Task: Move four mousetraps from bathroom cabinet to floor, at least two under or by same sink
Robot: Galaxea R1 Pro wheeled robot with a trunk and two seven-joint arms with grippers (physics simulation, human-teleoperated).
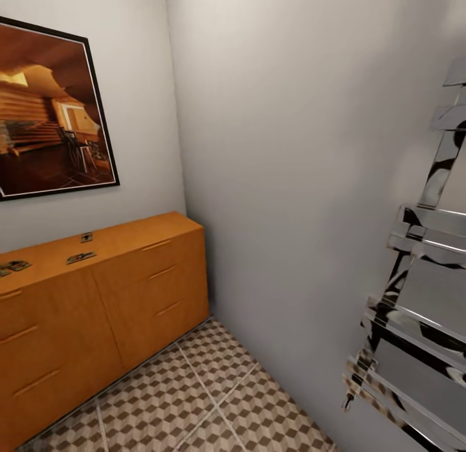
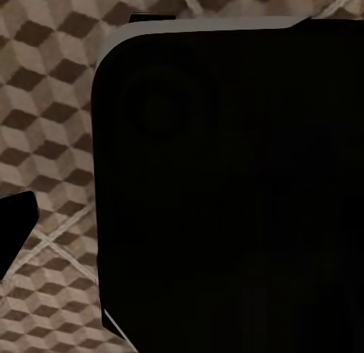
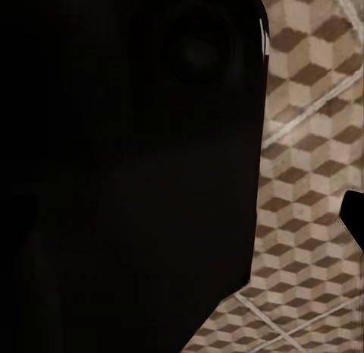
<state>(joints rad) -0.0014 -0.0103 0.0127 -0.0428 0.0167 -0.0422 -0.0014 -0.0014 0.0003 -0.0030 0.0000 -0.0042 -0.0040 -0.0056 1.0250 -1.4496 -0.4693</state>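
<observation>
Scene: a narrow bathroom corner, seen from the head view, with a low wide orange-brown wooden cabinet (image 1: 110, 296) against the wall under a dark-framed picture (image 1: 52, 109).
Mousetraps: small flat dark boards with wire parts lie on the cabinet's flat top; one (image 1: 87, 237) sits near the back edge, one (image 1: 81, 258) nearer the front edge, and one (image 1: 16, 265) toward the left end. At the picture's left margin more dark shapes crowd together, too cut off to count, so I cannot confirm a fourth.
Floor: cube-patterned brown, beige and white tiled bathroom floor (image 1: 213, 400) runs along the cabinet's front; no trap lies on the part that shows.
Chrome rack: a mirrored ladder-like rail (image 1: 414, 296) stands along the adjoining wall, close on the right side.
Hands: both wrist views look past a large black body at the tiles; I cannot tell whether either gripper is wide or narrow, or holding anything.
Step in hand: approach, in my judgement; nothing has been picked yet.
Doing it well: turn the base left to square up with the cabinet's front edge, keep clear of the chrome rack, and stop where the top's middle is in reach. Take the trap nearest the front edge first, descending flat on the board's long sides to avoid the wire.
</observation>
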